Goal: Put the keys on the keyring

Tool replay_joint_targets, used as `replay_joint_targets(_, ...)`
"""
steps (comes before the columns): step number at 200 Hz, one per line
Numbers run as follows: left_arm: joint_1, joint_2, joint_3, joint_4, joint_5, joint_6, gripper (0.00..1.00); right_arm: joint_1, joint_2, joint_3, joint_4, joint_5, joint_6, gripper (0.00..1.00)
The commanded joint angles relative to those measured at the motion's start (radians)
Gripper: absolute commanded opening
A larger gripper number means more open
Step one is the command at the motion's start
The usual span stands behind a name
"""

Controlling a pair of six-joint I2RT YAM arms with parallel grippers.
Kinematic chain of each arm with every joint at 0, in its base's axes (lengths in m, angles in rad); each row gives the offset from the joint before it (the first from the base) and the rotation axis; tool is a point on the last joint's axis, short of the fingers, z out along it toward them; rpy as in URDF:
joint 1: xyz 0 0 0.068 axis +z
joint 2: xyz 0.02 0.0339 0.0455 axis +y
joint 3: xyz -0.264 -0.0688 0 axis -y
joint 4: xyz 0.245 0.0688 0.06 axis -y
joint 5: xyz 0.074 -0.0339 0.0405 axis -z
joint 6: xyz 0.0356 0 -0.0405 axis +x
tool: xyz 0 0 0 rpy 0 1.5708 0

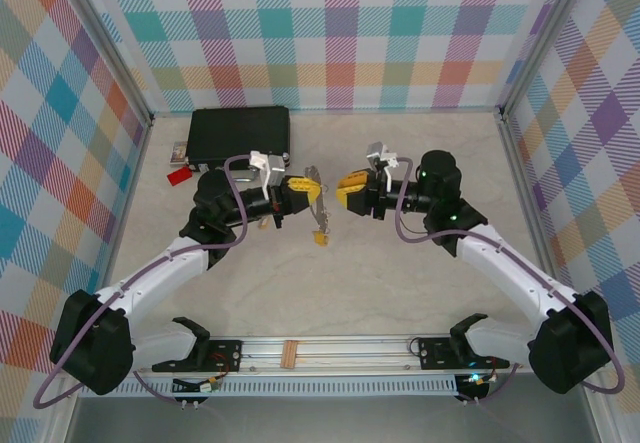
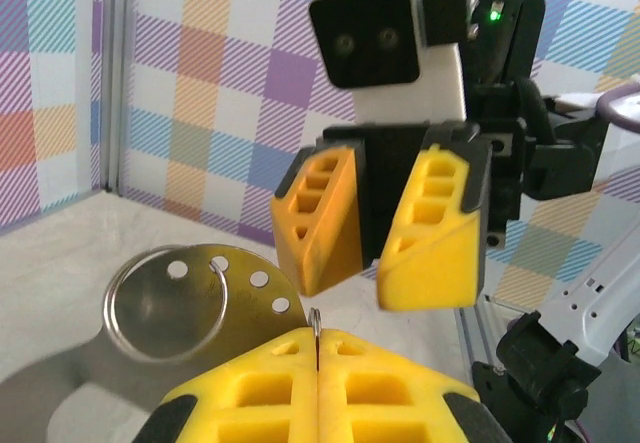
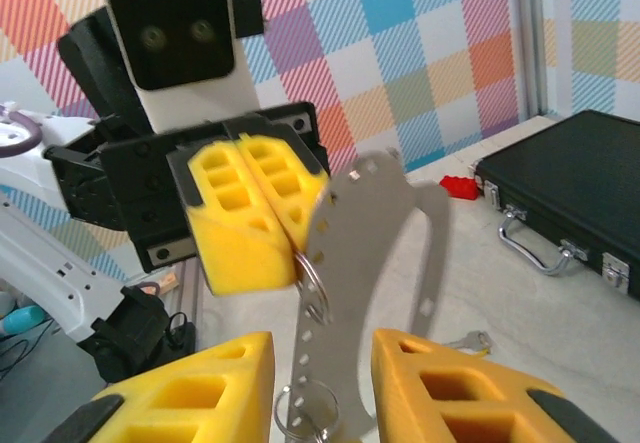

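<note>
Keyring [image 3: 313,293] is clamped in the closed left pincer [image 3: 287,250]; right pincer [image 3: 322,383] gapes apart; threading keys looks unfinished.

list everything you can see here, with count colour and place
black hard case with silver handle: one, black, far left of the table
small red tag: one, red, beside the case
perforated silver metal plate: one, silver, raised above the table's middle
thin silver keyring: one, silver, pinched by the left gripper
second silver ring: one, silver, low on the plate
yellow-headed key: one, yellow, hanging below the plate
small silver key: one, silver, on the table
left gripper: one, yellow and black, shut
right gripper: one, yellow and black, open
</note>
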Motion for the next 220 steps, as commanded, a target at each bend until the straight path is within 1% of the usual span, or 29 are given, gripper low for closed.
replay_joint_targets(1, -0.010, -0.003, 0.037, -0.013, 0.005, 0.032, 0.00, -0.002, 0.030, 0.054, -0.022, -0.092, -0.022, 0.32)
replay_joint_targets(41, -0.011, -0.004, 0.032, 0.002, 0.011, 0.019, 0.00, 0.001, 0.102, 0.115, -0.049, -0.169, -0.026, 0.33)
replay_joint_targets(128, -0.011, -0.002, 0.031, 0.014, 0.019, 0.007, 0.00, 0.015, 0.164, 0.149, -0.115, -0.172, -0.085, 0.31)
replay_joint_targets(140, -0.011, -0.001, 0.031, 0.017, 0.020, 0.003, 0.00, 0.015, 0.170, 0.148, -0.119, -0.170, -0.090, 0.30)
replay_joint_targets(173, -0.011, 0.005, 0.031, 0.020, 0.023, -0.002, 0.00, 0.015, 0.171, 0.143, -0.100, -0.166, -0.083, 0.22)
replay_joint_targets(220, -0.011, 0.019, 0.038, 0.026, 0.030, -0.012, 0.00, 0.019, 0.164, 0.144, -0.078, -0.172, -0.072, 0.22)
